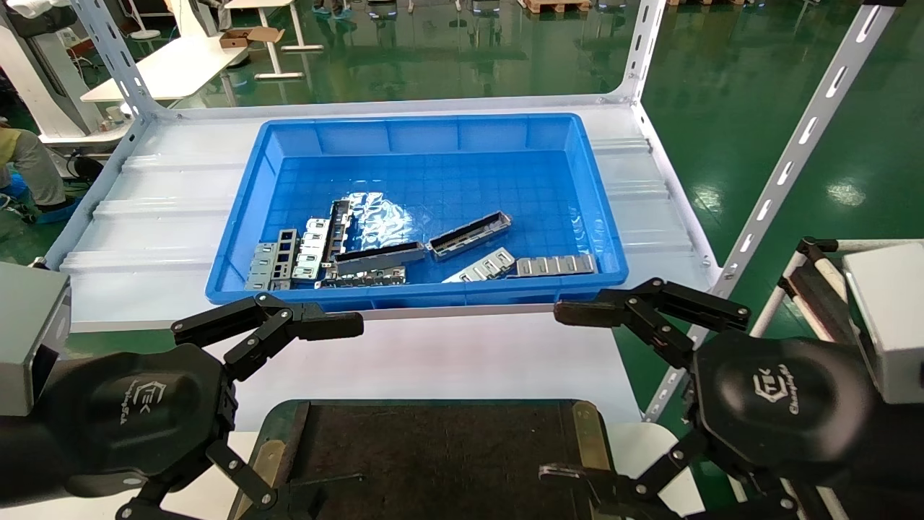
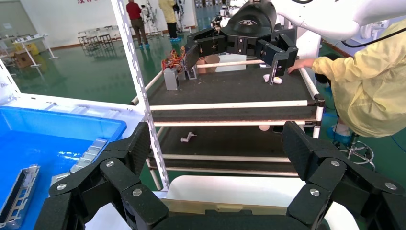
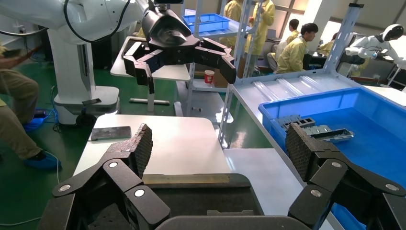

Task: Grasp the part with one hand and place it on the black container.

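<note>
1. Near the middle of the blue bin (image 1: 303, 141), lying flat and angled among other metal pieces: the part (image 1: 468, 235), touched by neither gripper.
2. Over the near left corner of the black container (image 1: 433, 448), clear of the bin: left gripper (image 1: 289, 412), fingers spread wide, grasping nothing.
3. Over the container's near right corner, mirroring it: right gripper (image 1: 570, 393), likewise spread wide and empty.
4. Between the bin and the container: white shelf (image 1: 462, 354).
</note>
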